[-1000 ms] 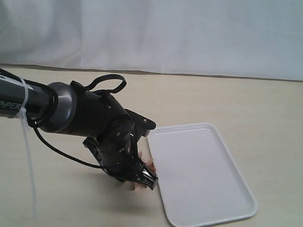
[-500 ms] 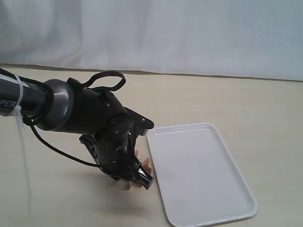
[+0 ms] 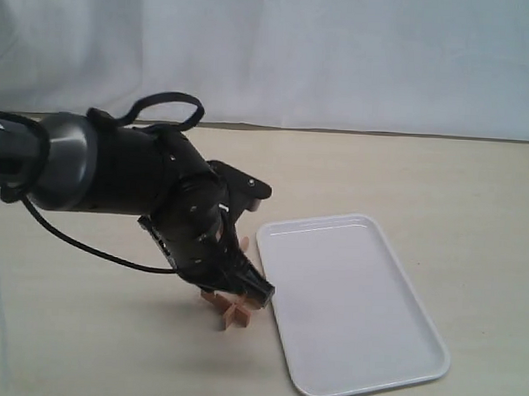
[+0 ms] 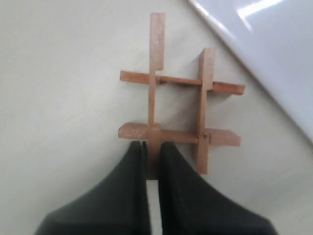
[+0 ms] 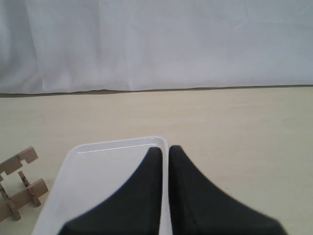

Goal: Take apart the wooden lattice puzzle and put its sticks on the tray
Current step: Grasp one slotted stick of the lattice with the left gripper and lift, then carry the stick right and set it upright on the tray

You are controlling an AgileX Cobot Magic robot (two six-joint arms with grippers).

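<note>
The wooden lattice puzzle (image 3: 228, 309) is still a full hash of four interlocked sticks, just left of the tray (image 3: 357, 297) nearer its back left corner. My left gripper (image 3: 254, 295) is shut on the protruding end of one stick (image 4: 152, 161); in the left wrist view its fingertips (image 4: 137, 152) press that end just below the puzzle (image 4: 178, 107). A corner of the tray (image 4: 266, 44) shows beside it. My right gripper (image 5: 164, 149) is shut on nothing, above the tray (image 5: 102, 166), and the puzzle (image 5: 19, 188) shows at that view's edge.
The tray is empty. Pale tabletop (image 3: 439, 178) stretches back to a white cloth backdrop (image 3: 339, 53). The bulky left arm (image 3: 117, 180) with its looped cable fills the left side. The right arm is outside the exterior view.
The left arm has swung left and risen a little, still holding the stick end. More of the puzzle now shows below the gripper, slightly further from the tray.
</note>
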